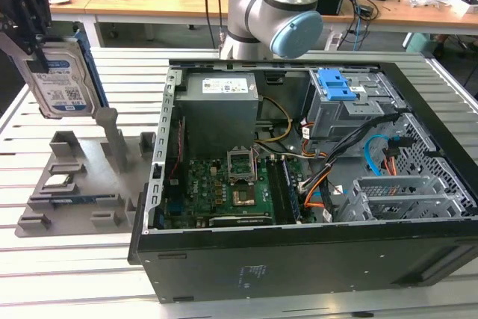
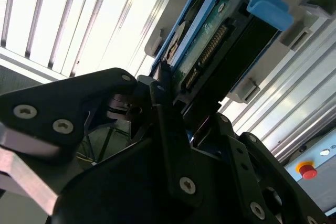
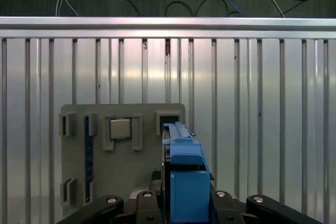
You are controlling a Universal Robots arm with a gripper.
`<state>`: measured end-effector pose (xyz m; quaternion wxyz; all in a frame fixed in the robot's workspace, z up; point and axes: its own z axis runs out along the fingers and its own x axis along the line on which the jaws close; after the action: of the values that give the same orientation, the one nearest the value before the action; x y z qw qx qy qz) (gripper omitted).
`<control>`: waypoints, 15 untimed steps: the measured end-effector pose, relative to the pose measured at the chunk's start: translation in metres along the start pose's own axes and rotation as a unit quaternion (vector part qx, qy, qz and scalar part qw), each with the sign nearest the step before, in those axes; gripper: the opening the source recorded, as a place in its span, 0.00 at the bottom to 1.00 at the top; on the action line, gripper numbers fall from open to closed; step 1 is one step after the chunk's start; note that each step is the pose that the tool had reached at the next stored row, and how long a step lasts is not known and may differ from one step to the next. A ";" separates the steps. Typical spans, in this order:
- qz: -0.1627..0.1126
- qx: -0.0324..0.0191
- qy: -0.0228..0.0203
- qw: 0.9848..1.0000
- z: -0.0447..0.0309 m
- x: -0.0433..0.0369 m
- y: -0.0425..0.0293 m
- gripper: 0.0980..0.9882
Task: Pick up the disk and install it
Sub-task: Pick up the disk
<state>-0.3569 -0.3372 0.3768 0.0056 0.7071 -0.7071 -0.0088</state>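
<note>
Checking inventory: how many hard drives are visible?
1: the disk, held in the tool above the grey fixture at the exterior view's left. Bays in the case may hide others.

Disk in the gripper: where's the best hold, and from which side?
Probably the top end, pinched across the flat faces, coming from above: the disk hangs near upright, thin across, and the gripper holds it that way above the grey fixture.

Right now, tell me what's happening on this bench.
The robot arm's gripper is shut on the disk, holding it upright in the air above the grey parts holder, at the exterior view's left. The open computer case sits beside the holder, and the disk is not yet installed in it.
</note>
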 end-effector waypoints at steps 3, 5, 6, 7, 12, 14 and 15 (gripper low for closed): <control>0.000 0.000 0.000 1.000 -0.0067 -0.0003 0.0000 0.30; 0.000 0.000 0.000 1.000 -0.0113 -0.0005 -0.0001 0.30; 0.000 0.000 0.000 1.000 -0.0144 -0.0007 -0.0001 0.30; 0.000 0.000 0.000 1.000 -0.0168 -0.0008 -0.0001 0.30; 0.000 0.000 0.000 1.000 -0.0280 -0.0014 -0.0002 0.30; 0.000 0.000 0.000 1.000 -0.0324 -0.0016 -0.0003 0.30; 0.000 0.000 0.000 1.000 -0.0342 -0.0017 -0.0003 0.30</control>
<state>-0.3560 -0.3357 0.4110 0.0057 0.7071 -0.7071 -0.0089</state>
